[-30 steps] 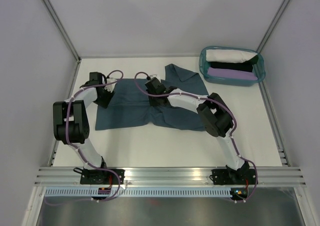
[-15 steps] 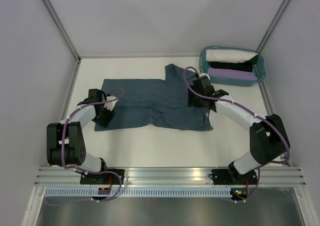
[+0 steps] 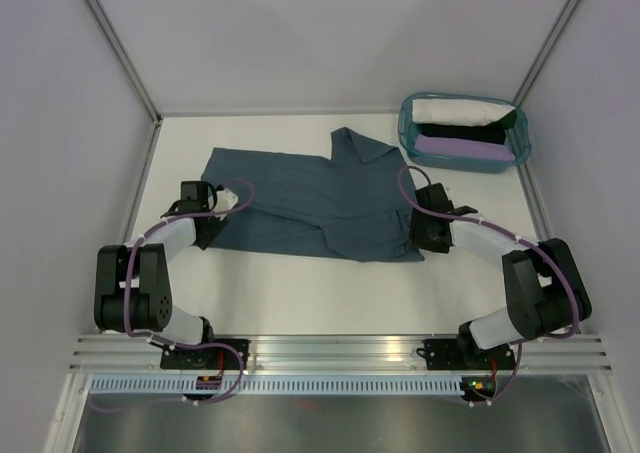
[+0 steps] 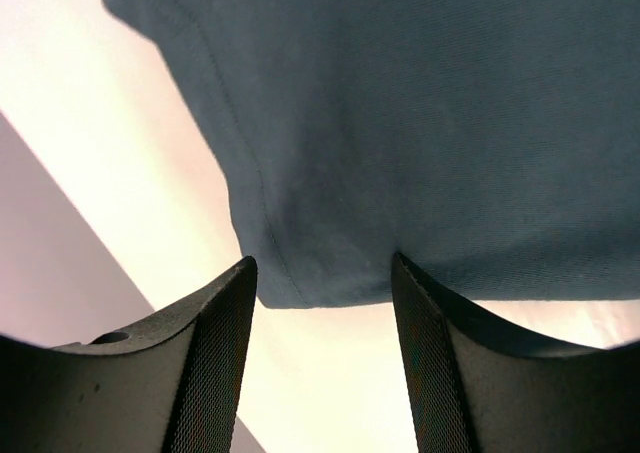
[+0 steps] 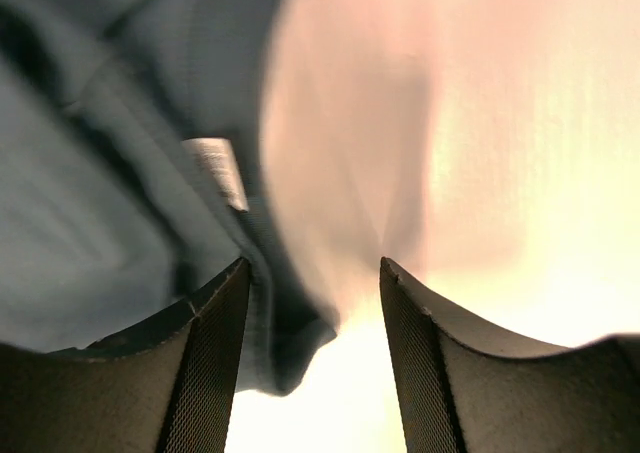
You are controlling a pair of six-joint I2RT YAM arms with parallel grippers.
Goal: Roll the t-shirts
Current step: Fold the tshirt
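Near edge, 6 o'clock: both arm bases, elbows folded back, forearms low over the desk.

Left hand sits at 9 o'clock of the desk, at the left edge of the blue shirt. Its wrist view shows the left hand with jaws apart and nothing clamped. A hemmed corner of the blue shirt lies flat on the desk just ahead of the gap.

Right hand is at 3 o'clock, against the shirt's right edge. The wrist view is blurred, but the right hand has its jaws apart and the shirt's corner between them. Rumpled blue shirt with a small white label fills the left side, bare desk the right.

The shirt lies spread out mid-desk, long side from 9 to 3 o'clock, not rolled. A fold or sleeve sticks up toward 12 o'clock on its right half.

Far corner, about 1 o'clock: teal basket, right beside the shirt. It holds a white bundle at the back, a black bundle in the middle and a lilac bundle in front.
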